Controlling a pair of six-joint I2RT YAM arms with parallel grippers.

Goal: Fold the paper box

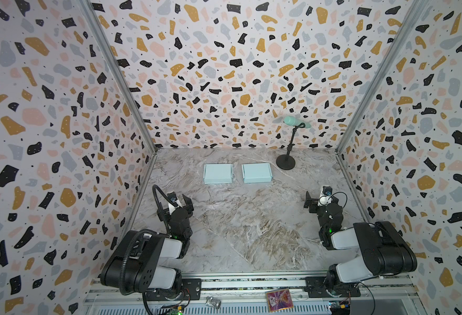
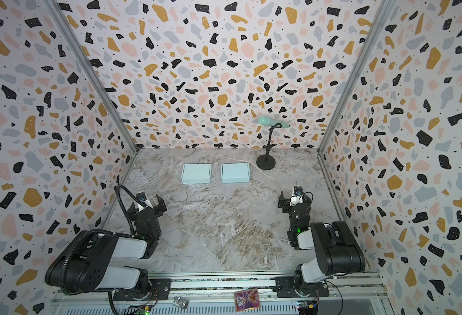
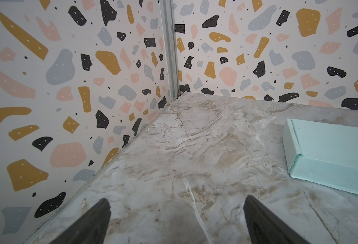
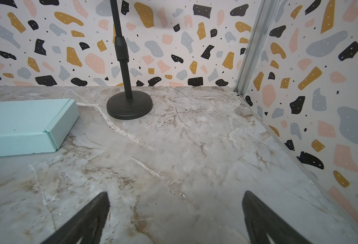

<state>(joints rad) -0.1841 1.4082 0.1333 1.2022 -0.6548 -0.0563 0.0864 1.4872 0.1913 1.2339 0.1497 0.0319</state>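
The left box (image 1: 218,173) and right box (image 1: 256,172) lie flat and shut on the far part of the bench (image 1: 251,231), side by side with a narrow gap, well apart from both arms. Each looks fully folded, lid down, side walls closed; no flat blank is in view. Their long axes appear to run across the bench, parallel to the back wall, though the top views foreshorten depth. The left one sits square; the right one is turned slightly, its right end nearer the back wall. The front walls face the robot.

The stand (image 1: 286,163) is just beyond the right box's far right corner, not touching.

The left fingers (image 3: 89,224) are spread wide and empty above bare bench, the left box (image 3: 330,152) off to one side. The right fingers (image 4: 89,215) are likewise wide apart and hold nothing, with the right box (image 4: 23,124) and stand (image 4: 129,107) ahead.

The folding seems done. Any check press should come straight down on a lid's front edge, to avoid pushing the box.
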